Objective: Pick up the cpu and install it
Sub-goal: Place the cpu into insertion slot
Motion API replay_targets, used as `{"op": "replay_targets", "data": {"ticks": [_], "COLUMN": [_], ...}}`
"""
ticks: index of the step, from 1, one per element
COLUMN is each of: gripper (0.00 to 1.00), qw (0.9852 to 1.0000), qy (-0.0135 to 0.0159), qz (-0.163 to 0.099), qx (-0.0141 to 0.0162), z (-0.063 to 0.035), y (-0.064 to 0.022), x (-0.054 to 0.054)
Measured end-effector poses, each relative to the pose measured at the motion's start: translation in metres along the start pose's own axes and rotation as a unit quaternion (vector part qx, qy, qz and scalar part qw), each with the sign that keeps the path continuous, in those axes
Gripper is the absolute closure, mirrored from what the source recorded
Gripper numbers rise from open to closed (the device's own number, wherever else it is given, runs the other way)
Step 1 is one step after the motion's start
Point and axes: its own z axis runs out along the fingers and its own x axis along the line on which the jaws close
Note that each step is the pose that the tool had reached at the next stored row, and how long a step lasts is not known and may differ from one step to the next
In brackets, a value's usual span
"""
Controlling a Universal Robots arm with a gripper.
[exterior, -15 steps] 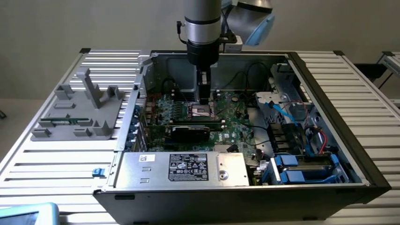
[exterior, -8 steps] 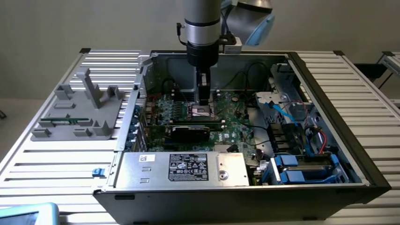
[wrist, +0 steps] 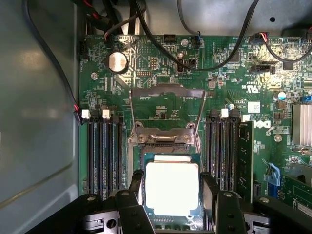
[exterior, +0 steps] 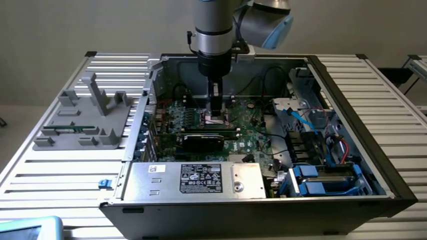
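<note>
Arm reaches straight down into the open computer case (exterior: 347, 95); the gripper (exterior: 215, 116) hangs low over the green motherboard (wrist: 161, 58), its jaws at a middling width and closed against two opposite sides of the cpu (wrist: 171, 190). The cpu lies flat, silvery top up, at the socket, between the two banks of black memory slots (wrist: 102, 151). The socket's metal retention frame (wrist: 166, 92) stands hinged open just beyond it; whether the chip is fully seated cannot be told.
</note>
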Motion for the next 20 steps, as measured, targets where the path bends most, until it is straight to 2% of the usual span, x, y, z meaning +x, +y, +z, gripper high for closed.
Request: {"op": "replay_targets", "data": {"ticks": [9,11,14,15,20], "gripper": [0.44,0.44,0.44,0.44,0.44], "qw": [1.0000,1.0000,0.9999,0.9999,0.9999], "qy": [-0.0001,-0.0002,-0.0003,-0.0004,-0.0002], "qz": [-0.001,-0.001,-0.002,-0.002,-0.002], "qx": [0.0006,0.0030,0.0114,0.0123,0.0122], "z": [0.0058,0.0064,0.0068,0.0067,0.0073], "y": [-0.0014,-0.0014,-0.0014,-0.0014,-0.0008], "x": [0.0002,0.0002,0.0003,0.0002,0.0003]}}
